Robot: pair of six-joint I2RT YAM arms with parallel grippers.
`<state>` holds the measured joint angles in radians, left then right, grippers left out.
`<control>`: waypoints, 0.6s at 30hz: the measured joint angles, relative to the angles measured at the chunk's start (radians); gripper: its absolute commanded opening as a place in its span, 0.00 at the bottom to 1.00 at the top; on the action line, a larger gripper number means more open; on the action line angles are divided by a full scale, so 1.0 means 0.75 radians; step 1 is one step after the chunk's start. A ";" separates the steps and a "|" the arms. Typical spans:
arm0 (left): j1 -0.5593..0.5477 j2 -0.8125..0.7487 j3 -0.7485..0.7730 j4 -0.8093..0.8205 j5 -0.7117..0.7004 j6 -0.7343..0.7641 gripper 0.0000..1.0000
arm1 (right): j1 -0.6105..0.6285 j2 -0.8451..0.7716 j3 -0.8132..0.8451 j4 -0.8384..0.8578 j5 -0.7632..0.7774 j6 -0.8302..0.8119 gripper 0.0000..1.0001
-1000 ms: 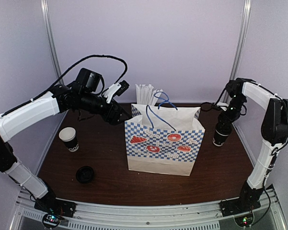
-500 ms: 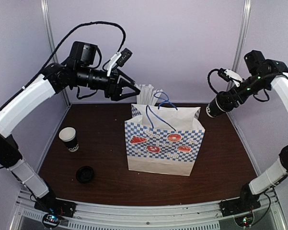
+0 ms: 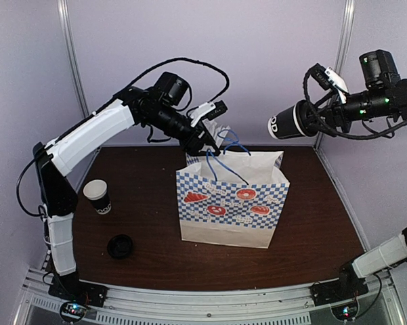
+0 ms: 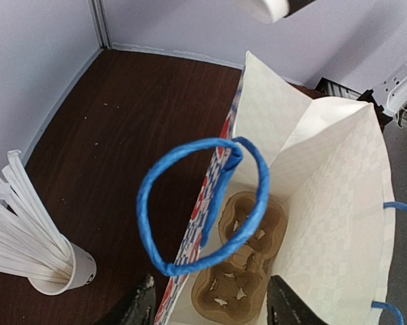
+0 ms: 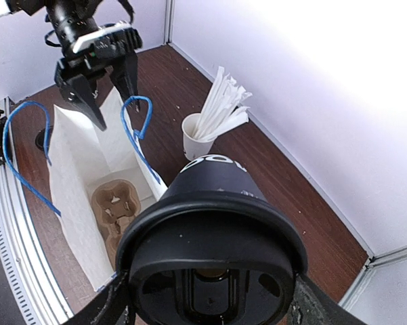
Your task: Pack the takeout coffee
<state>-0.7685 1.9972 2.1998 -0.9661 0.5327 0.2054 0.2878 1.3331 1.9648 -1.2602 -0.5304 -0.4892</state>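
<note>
Right gripper (image 3: pixel 306 120): clamped around the takeout coffee (image 3: pixel 286 125), one finger on each side near the lid end.
Takeout coffee: up in the air, tipped on its side, above and to the right of the paper bag (image 3: pixel 233 206). Its base points left towards the bag and its black lid faces back along the arm. It is clear of the desk (image 3: pixel 318 223).
Left gripper (image 3: pixel 207 144): jaws open and closing around the blue handle, not yet clamped, hovering at the bag's back left corner.
Paper bag: upright mid-desk with its mouth wide open. It has a blue check print with pictures on the front.
Inside the bag: a brown pulp cup carrier (image 4: pixel 240 271) lies on the bottom.
Straws: a white cup of them (image 5: pixel 204 132) stands behind the bag.
Left side of desk: a lidless black cup (image 3: pixel 97 196) stands upright, with a loose black lid (image 3: pixel 120 246) nearer the front edge.
</note>
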 measured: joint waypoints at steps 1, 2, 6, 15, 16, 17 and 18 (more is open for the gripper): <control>0.000 0.017 0.015 -0.010 -0.003 0.010 0.52 | 0.007 -0.002 0.004 0.002 -0.016 0.003 0.59; 0.000 0.035 0.033 -0.020 -0.008 0.021 0.51 | 0.013 -0.003 0.005 0.001 -0.025 0.005 0.59; 0.000 0.075 0.089 -0.053 -0.036 0.052 0.41 | 0.059 -0.002 0.004 -0.001 -0.075 0.006 0.59; 0.000 0.136 0.162 -0.072 -0.015 0.143 0.38 | 0.217 0.007 -0.006 -0.012 -0.139 -0.005 0.59; 0.000 0.140 0.162 -0.079 0.000 0.155 0.36 | 0.235 0.011 -0.008 -0.012 -0.142 -0.007 0.59; 0.000 0.141 0.162 -0.086 0.010 0.163 0.33 | 0.253 0.014 -0.008 -0.013 -0.143 -0.007 0.59; 0.000 0.142 0.162 -0.093 0.017 0.171 0.25 | 0.266 0.019 -0.009 -0.012 -0.144 -0.008 0.59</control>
<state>-0.7685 2.1040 2.3211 -1.0359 0.5453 0.3336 0.4873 1.3472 1.9583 -1.2694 -0.6388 -0.4950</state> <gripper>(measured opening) 0.372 0.707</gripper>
